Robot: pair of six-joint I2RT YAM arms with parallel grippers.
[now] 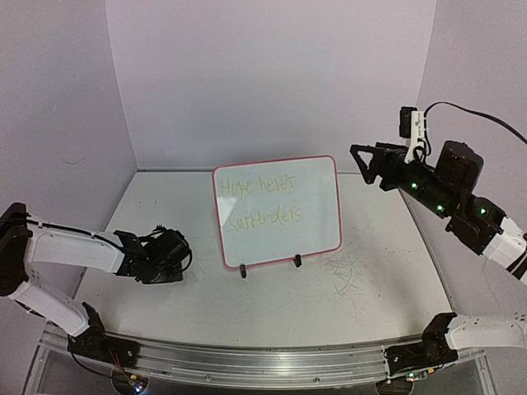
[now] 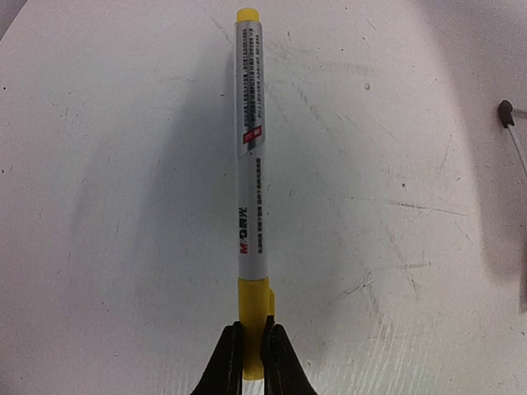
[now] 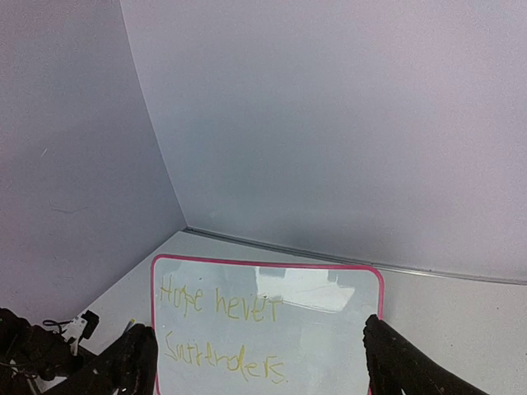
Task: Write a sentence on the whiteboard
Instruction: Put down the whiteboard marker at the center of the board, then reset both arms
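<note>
The whiteboard [image 1: 277, 212] stands upright on two black clip feet at the table's middle, pink-red frame around it. The sentence [image 1: 265, 202], in faint yellow-green in two lines, reads roughly "Hope never surrenders"; it also shows in the right wrist view [image 3: 221, 329]. My left gripper [image 1: 181, 253] is low over the table, left of the board, shut on the yellow cap of a grey marker [image 2: 249, 148] that points away from it [image 2: 253, 362]. My right gripper [image 1: 362, 164] is raised right of the board, open and empty, its fingers [image 3: 123, 366] wide apart and facing the board [image 3: 329, 329].
Thin grey scratch marks [image 1: 346, 271] cover the white tabletop [image 1: 165, 197] in front of and right of the board. Lilac walls close the back and both sides. A metal rail [image 1: 247, 362] runs along the near edge. A small black piece [image 2: 506, 112] shows at the left wrist view's right edge.
</note>
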